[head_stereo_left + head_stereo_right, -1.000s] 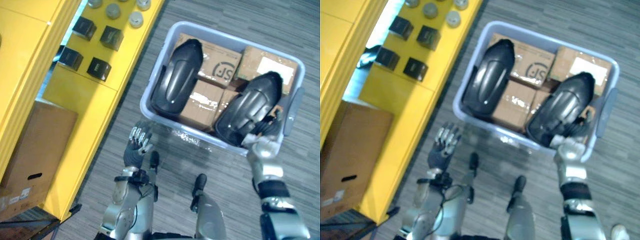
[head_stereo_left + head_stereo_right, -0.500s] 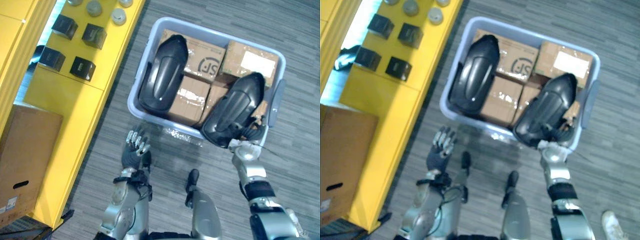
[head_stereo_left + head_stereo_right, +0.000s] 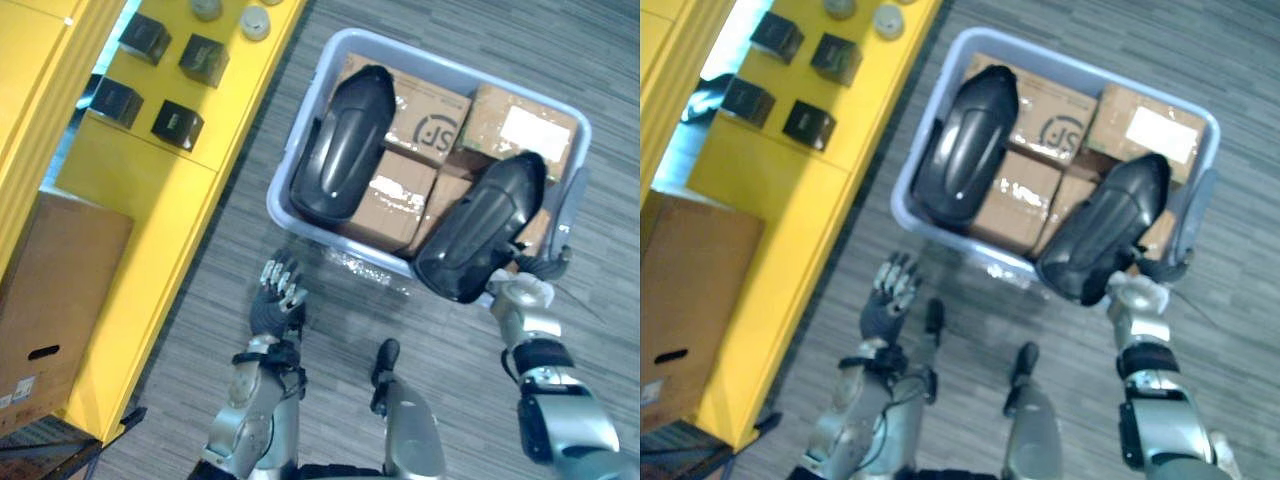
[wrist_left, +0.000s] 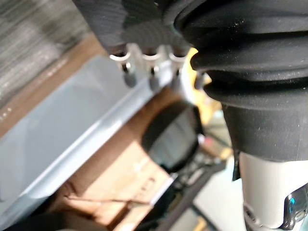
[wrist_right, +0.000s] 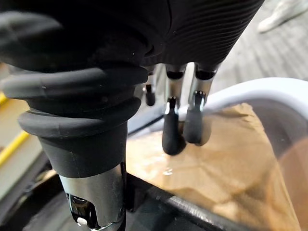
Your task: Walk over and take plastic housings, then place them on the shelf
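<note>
The right housing (image 3: 480,238) lies slantwise in the bin's (image 3: 352,258) near right corner, its near end just beside the right hand (image 3: 527,292), fingers slack and empty; the splayed left hand (image 3: 275,305) is farther.

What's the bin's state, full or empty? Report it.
Full: the bin is packed with cardboard boxes, and two black plastic housings lie on top.

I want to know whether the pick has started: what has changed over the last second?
Only the hands moved: both sank a little, and the right one shifted sideways and turned. The left hand stays open short of the pale plastic bin, and the right hand stays open at its near right corner beside the right plastic housing. That one and the left plastic housing still lie on the cartons, neither taken hold of.
</note>
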### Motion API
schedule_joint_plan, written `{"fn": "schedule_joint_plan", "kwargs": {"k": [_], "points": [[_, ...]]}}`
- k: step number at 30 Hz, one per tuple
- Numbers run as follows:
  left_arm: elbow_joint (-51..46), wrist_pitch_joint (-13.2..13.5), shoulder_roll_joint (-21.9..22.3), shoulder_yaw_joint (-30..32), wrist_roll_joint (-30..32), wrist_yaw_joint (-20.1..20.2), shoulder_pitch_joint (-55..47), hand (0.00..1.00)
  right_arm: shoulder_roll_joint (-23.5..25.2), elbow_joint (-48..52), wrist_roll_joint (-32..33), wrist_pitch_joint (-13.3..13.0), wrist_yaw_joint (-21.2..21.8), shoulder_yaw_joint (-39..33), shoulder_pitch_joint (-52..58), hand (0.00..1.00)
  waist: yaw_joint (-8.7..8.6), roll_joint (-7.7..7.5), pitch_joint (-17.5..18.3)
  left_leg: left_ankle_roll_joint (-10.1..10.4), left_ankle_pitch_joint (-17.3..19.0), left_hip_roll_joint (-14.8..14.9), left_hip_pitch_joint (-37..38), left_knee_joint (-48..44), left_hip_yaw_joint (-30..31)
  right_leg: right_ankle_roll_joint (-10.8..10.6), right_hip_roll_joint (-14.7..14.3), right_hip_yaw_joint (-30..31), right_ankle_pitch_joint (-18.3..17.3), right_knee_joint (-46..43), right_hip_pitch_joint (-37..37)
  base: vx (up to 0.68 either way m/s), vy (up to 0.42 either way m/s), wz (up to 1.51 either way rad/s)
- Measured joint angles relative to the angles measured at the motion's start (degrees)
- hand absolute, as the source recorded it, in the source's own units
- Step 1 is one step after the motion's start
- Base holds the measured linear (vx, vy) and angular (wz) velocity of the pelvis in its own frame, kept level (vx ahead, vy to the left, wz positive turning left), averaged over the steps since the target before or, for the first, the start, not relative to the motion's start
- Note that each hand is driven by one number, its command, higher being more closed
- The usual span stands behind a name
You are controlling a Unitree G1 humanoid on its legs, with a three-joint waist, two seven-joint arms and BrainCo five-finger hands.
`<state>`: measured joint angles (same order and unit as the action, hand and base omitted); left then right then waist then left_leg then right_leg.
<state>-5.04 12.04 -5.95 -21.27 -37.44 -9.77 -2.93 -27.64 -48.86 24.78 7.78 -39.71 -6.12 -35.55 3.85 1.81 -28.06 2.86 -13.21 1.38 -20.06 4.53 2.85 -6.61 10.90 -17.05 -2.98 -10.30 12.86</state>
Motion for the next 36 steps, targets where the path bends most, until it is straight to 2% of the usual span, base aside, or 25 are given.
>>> {"fn": "schedule_joint_plan", "kwargs": {"k": [1,6,8,12,15,18,29,33,36], "points": [[0.0,0.0,0.3,0.0,-0.4,0.1,0.2,0.00,-0.9,-1.6,0.4,0.3,0.7,0.0,-0.7,1.00,0.28,0.32,0.2,0.0,0.0,-0.1,0.0,0.0,0.2,0.0,0.1,0.0,0.0,-0.1,0.0,0.01,-0.010,0.03],[0.0,0.1,0.3,0.0,-0.9,1.2,0.8,0.00,-5.1,-9.7,0.3,3.3,3.7,0.1,-4.9,1.00,0.71,1.55,0.5,-0.1,-0.1,-0.4,0.0,0.0,1.1,-0.1,0.4,-0.5,-0.4,-0.9,0.0,-0.01,-0.021,0.07],[0.4,0.1,0.9,-0.1,-1.0,1.3,0.9,0.00,-9.0,-14.0,0.1,4.5,6.7,0.1,-6.4,1.00,1.17,2.82,0.6,0.1,-0.2,-0.6,-0.3,0.0,1.6,-0.3,0.7,-1.4,-0.9,-1.7,0.2,-0.03,-0.030,0.13],[0.8,0.1,1.0,-0.3,-1.7,1.5,1.1,0.00,-13.2,-18.3,-1.5,6.0,10.0,0.6,-8.5,1.00,1.44,4.79,1.2,0.3,-0.7,-0.6,-1.3,0.0,2.8,-0.3,0.8,-2.2,-1.5,-3.1,1.3,-0.03,-0.042,0.11],[0.9,0.3,1.0,-0.3,-2.7,1.5,0.9,0.00,-14.4,-19.8,-3.6,6.2,12.1,1.3,-9.6,1.00,1.50,5.47,1.3,0.2,-0.9,-0.5,-1.4,0.0,2.9,-0.2,0.9,-2.3,-1.5,-3.5,1.5,-0.02,-0.051,0.02],[0.9,0.4,1.2,-0.3,-2.8,1.6,0.8,0.00,-15.4,-20.4,-5.6,6.2,12.5,1.7,-9.8,1.00,1.52,5.51,1.3,0.3,-1.0,-0.5,-1.6,0.0,2.9,-0.1,1.0,-2.3,-1.9,-4.3,2.1,-0.01,-0.048,0.01],[0.5,0.4,1.4,-0.8,-2.8,2.0,0.1,0.00,-16.9,-18.0,-10.1,5.8,12.3,5.3,-9.8,1.00,1.43,6.05,1.2,0.3,-1.4,-0.3,-2.1,0.0,2.9,0.1,1.2,-2.1,-2.9,-6.5,3.5,-0.01,-0.056,0.00],[0.4,0.6,1.5,-1.9,-2.8,2.0,-0.8,0.00,-16.9,-9.0,-14.1,5.3,11.4,6.6,-9.5,1.00,1.31,6.80,1.0,0.3,-1.4,-0.2,-2.1,0.0,2.4,0.1,1.2,-1.6,-2.9,-6.9,4.1,-0.01,-0.058,-0.06],[-0.9,0.7,1.7,-2.0,-2.8,2.0,-2.3,0.00,-16.0,-3.3,-16.5,4.0,10.9,9.1,-9.5,1.00,1.63,7.22,1.2,0.3,-1.5,-0.1,-2.1,0.0,2.2,0.1,1.2,-1.5,-2.9,-6.9,4.2,0.00,-0.055,-0.02]]}}
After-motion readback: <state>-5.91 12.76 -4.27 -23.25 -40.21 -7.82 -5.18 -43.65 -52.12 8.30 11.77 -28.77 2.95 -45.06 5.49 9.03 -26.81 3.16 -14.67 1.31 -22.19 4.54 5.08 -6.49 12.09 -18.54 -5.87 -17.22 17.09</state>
